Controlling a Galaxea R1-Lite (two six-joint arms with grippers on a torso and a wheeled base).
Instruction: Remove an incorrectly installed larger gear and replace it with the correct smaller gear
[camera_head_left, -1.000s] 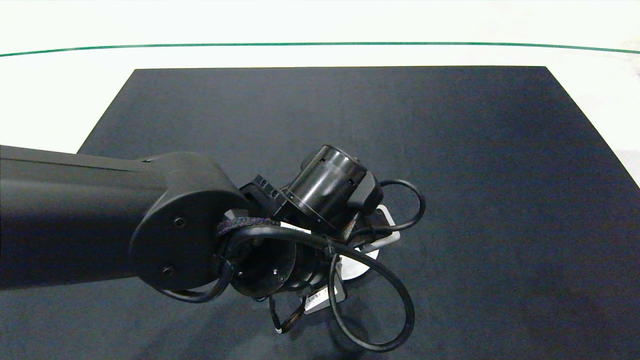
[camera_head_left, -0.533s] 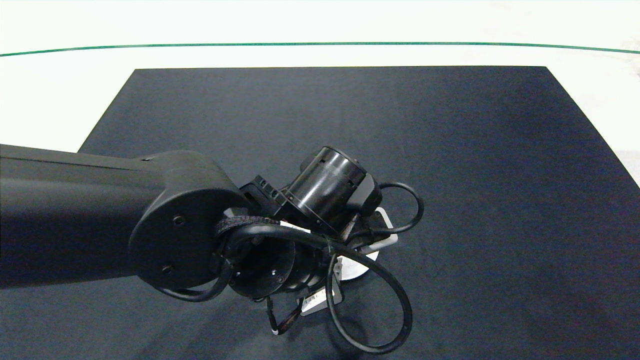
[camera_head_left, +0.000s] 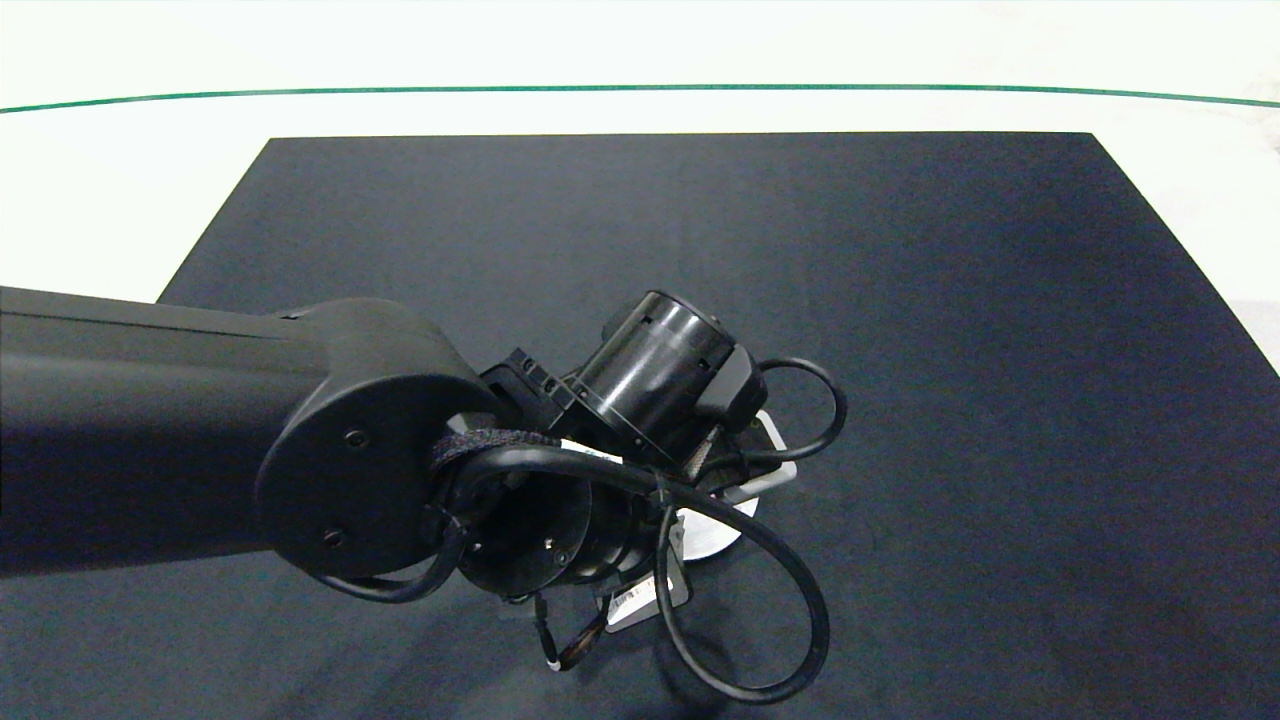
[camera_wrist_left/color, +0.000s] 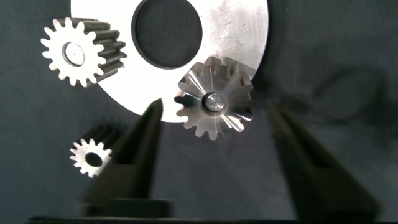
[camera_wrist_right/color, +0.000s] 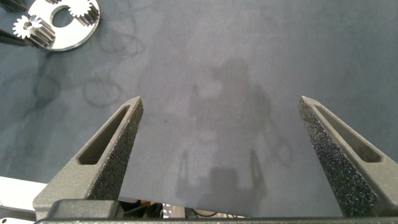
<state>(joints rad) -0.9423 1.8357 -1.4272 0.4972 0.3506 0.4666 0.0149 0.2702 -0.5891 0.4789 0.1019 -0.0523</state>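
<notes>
Jaws wide open on both sides. Left gripper (camera_wrist_left/color: 214, 149) hangs over the larger gear (camera_wrist_left/color: 213, 104), one finger on either side, neither touching it. That gear, with rounded teeth, sits on a pin at the rim of the silver plate (camera_wrist_left/color: 239, 31), overhanging the edge onto the dark mat (camera_head_left: 900, 300). A blunt-toothed gear (camera_wrist_left/color: 78, 51) stands at the plate's opposite edge, past the plate's big round hole (camera_wrist_left/color: 168, 31). The smaller gear (camera_wrist_left/color: 93, 155) lies off the plate on the mat, just beside one left finger (camera_wrist_left/color: 140, 149); it looks loose, though its far side is in shadow. From the head view the left arm (camera_head_left: 350, 440) covers nearly all of the plate; only a sliver shows below the wrist. Right gripper (camera_wrist_right/color: 230, 155) is parked well away over bare mat, holding nothing, with the plate and two gears small in the far corner of its view.
</notes>
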